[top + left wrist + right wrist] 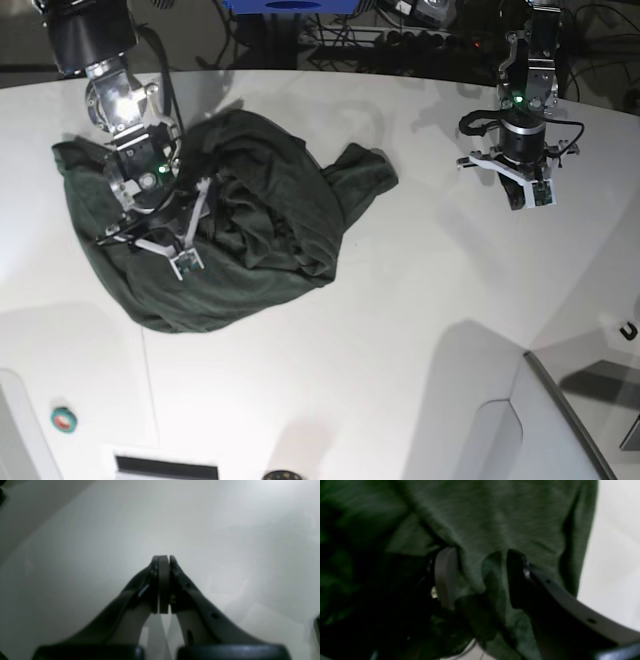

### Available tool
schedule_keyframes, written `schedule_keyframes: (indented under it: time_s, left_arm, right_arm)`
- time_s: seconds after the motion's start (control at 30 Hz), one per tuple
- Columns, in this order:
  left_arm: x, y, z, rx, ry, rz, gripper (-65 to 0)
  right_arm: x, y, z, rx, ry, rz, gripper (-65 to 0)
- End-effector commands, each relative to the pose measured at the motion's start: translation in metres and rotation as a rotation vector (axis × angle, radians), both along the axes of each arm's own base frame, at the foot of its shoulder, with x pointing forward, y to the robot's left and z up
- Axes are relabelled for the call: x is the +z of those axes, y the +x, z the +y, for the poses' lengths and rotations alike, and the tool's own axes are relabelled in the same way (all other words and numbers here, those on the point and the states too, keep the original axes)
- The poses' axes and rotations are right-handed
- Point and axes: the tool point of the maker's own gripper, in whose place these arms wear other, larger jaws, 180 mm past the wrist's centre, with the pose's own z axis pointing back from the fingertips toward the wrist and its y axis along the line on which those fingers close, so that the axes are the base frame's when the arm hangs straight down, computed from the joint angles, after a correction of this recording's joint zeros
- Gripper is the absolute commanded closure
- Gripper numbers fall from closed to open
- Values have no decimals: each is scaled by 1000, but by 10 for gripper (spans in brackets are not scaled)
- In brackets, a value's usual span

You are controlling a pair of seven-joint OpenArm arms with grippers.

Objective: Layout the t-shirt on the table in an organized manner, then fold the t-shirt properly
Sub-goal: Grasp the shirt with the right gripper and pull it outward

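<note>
- Closest to you in the right wrist view, the right gripper (480, 577) has its jaws spread apart, one pale pad (445, 575) on the left and a dark finger on the right, with a bunched fold of the t-shirt (495, 517) sitting between them. You cannot tell from this view whether either pad presses the cloth.
- That same view fills almost wholly with dark green fabric; only a strip of the table (615, 555) shows at the right edge.
- In the left wrist view, your left gripper (163, 560) is clenched, its pads pressed flat together with nothing between them, above bare white tabletop. No cloth shows there.
- The base view gives you what neither wrist camera does: the whole t-shirt (250, 230) lying crumpled in a rounded heap on the left part of the table (400, 330), one sleeve poking out toward the middle.
- There the right gripper (165, 250) sits down on top of the heap, near its left-centre.
- Farther back, the left gripper (530, 195) hangs over the far right of the table, well apart from the shirt.
</note>
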Motion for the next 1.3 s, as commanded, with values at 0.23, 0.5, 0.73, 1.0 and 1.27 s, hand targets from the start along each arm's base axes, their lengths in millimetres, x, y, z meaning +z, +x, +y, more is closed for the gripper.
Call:
schedule_keyframes:
  time_s: [0.23,0.5,0.73,1.0,1.27]
  left_arm:
    - [10,2,2,-5,17,-37,0]
    - [10,2,2,-4,16,-37,0]
    - [9,2,0,-8,13,-36,0]
    - [14,11,0,-12,16,-55,0]
    - [19,19,-1,-13,14,-75,0]
  right_arm:
    - [13,23,-5,-7,-8,-51,-281]
    - [5,24,-8,-13,-16,-23,-8]
    - [56,29,-42,-112,-6,-152,-6]
    - [136,-22,-102,-193,-52,-297,-8]
    - [142,-70,-148,-273,-43,-289,-8]
